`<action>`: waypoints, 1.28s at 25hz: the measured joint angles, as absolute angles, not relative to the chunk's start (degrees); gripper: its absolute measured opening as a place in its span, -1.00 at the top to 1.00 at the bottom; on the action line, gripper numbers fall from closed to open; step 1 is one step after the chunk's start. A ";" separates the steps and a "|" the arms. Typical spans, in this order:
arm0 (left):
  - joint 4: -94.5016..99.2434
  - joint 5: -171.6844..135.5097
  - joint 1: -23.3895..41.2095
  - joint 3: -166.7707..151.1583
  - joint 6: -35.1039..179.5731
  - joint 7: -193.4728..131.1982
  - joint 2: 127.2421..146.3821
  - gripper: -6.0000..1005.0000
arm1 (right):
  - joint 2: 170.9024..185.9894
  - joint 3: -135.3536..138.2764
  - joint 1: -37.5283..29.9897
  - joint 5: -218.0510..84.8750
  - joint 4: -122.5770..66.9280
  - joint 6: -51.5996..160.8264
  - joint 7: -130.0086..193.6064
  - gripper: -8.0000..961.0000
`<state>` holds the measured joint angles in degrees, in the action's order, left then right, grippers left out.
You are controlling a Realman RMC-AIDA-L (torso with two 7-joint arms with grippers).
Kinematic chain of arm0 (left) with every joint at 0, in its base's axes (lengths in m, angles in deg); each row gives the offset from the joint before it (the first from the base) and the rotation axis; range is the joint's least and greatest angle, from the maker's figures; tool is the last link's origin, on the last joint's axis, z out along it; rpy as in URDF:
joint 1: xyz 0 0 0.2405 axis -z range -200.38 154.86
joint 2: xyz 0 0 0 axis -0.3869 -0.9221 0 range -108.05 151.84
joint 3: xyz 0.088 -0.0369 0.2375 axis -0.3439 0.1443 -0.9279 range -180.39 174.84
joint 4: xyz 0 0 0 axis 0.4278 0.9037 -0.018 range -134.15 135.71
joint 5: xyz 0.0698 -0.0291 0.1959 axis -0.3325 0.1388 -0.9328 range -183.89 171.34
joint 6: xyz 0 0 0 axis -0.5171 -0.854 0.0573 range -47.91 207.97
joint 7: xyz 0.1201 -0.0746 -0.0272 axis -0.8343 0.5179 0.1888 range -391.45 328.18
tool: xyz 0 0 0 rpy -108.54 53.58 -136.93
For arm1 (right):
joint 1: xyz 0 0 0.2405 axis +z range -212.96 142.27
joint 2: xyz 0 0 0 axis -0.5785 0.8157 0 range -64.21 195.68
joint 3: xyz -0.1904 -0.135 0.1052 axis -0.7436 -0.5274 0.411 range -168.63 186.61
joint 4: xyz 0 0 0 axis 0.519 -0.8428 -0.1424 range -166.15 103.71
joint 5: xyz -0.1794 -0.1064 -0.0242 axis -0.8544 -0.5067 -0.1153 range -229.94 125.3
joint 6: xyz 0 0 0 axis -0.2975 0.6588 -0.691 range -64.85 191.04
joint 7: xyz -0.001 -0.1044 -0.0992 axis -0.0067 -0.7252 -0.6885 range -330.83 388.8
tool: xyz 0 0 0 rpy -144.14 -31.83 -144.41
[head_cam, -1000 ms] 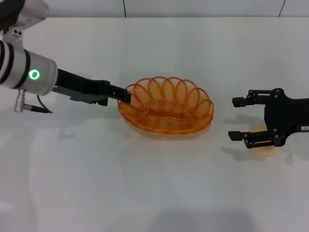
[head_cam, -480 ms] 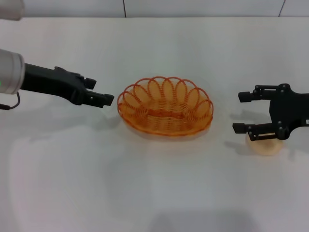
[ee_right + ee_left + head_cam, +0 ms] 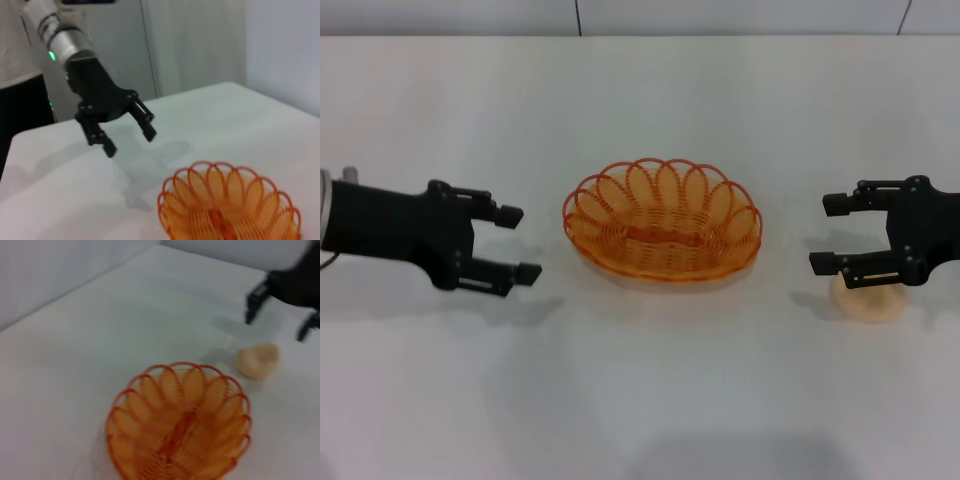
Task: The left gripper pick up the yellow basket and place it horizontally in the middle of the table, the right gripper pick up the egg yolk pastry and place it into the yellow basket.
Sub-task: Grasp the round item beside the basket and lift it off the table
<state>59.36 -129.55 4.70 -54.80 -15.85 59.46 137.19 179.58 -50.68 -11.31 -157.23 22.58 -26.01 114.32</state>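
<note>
Basket (image 3: 662, 222) set mid-table; pastry (image 3: 868, 299) awaits.
Your right gripper (image 3: 832, 235) hovers wide above it; left gripper (image 3: 517, 243) wide, empty.

No readable text, label, brand, number or sign in any view
</note>
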 joint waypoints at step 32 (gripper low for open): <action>56.05 -128.09 2.22 -50.96 -21.80 45.43 137.83 -0.53 | 180.96 -55.00 -3.99 -189.01 39.97 -32.06 147.50 -0.40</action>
<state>56.05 -128.09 2.22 -50.96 -21.80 45.43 137.83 180.96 -55.00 -3.99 -189.01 39.97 -32.06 147.50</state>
